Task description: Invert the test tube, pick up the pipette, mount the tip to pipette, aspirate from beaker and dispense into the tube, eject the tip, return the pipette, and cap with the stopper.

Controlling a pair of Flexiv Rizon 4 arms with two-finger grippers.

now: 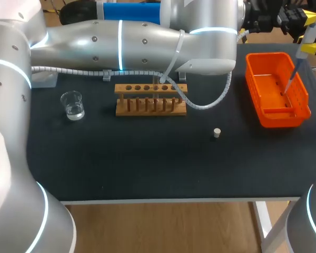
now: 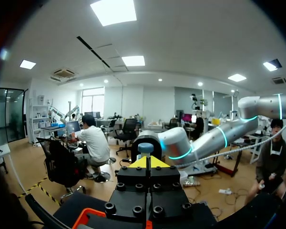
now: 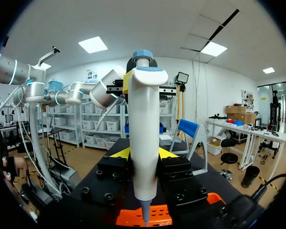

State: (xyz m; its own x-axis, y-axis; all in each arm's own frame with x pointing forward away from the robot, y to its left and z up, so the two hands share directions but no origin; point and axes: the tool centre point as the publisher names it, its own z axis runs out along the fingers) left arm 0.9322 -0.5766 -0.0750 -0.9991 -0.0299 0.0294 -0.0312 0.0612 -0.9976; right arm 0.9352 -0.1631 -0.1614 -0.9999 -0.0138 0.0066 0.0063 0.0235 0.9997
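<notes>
My right gripper point(image 3: 143, 155) is closed on the pipette point(image 3: 143, 129), with one finger on each side, and holds it upright over the orange bin point(image 1: 282, 118) at the far right of the table; the thin end points down into the bin; my left gripper point(image 2: 148, 162) has its two yellow tips pressed together with nothing between them, and it sits right at the blue button point(image 2: 145, 148) on top of the pipette; so I think I am at the step where the tip gets pushed off; I cannot tell if the tip is on or off, as it is too thin to see well; the tube point(image 1: 162, 80) stands in the rack point(image 1: 150, 105) in the middle of the table, so turning it over looks done; I guess water from the beaker point(image 1: 72, 105) has gone in, though I cannot see any in the tube; what is left is to put the pipette back and close the tube; the stopper point(image 1: 217, 133) lies alone on the table, near the rack but apart from it, so the cap is not on yet.
</notes>
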